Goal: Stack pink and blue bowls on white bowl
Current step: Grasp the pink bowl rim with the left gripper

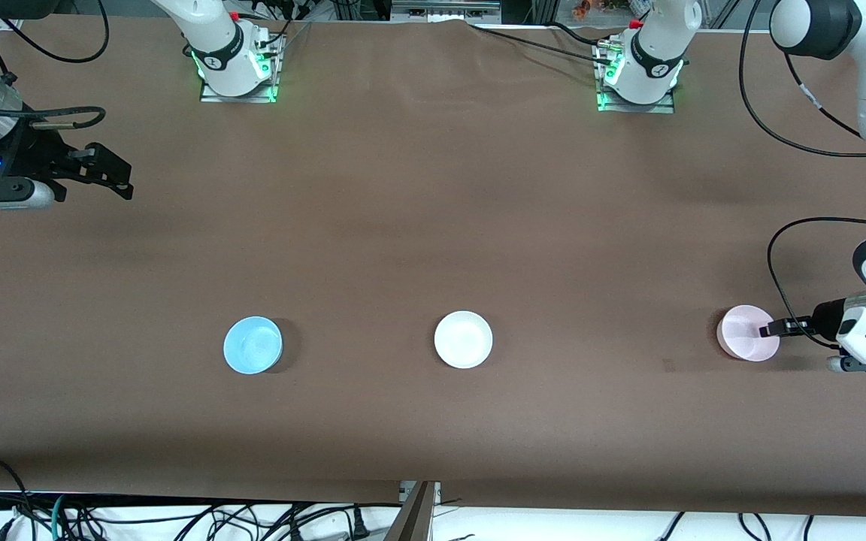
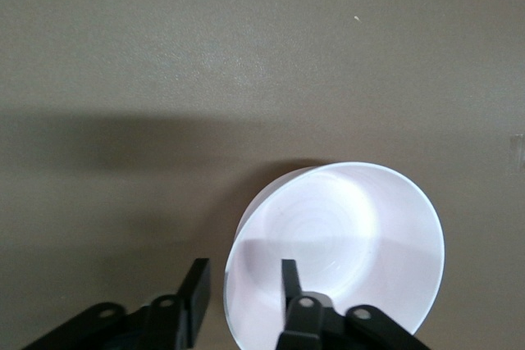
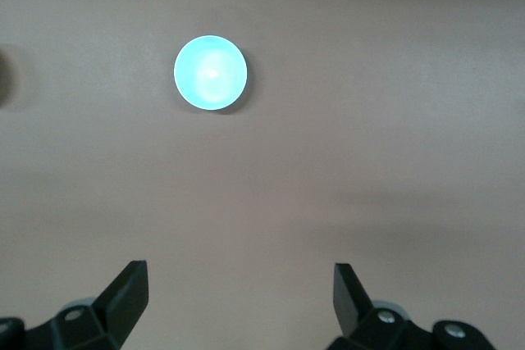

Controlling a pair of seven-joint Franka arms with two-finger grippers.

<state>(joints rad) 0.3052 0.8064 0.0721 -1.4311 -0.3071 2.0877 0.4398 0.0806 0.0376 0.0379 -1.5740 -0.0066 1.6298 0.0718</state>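
Pink smooth plastic bowl [image 1: 743, 330] sat on the brown worktop [image 1: 433, 225], well apart from the plain white plastic bowl [image 1: 463, 340] toward the left arm's end. The left gripper [image 2: 242, 288] straddled its rim, not yet clenched — it should pinch squarely, then lift level. The right gripper [image 3: 238, 293] waited, spread wide. Three bowls — one pink, one white, one sky-blue plastic bowl [image 1: 252, 344].

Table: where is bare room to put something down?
Bare cloth lies between blue bowl and white bowl, and between white bowl and pink bowl. Crowded only at the pink bowl, where the left claw straddles its rim.
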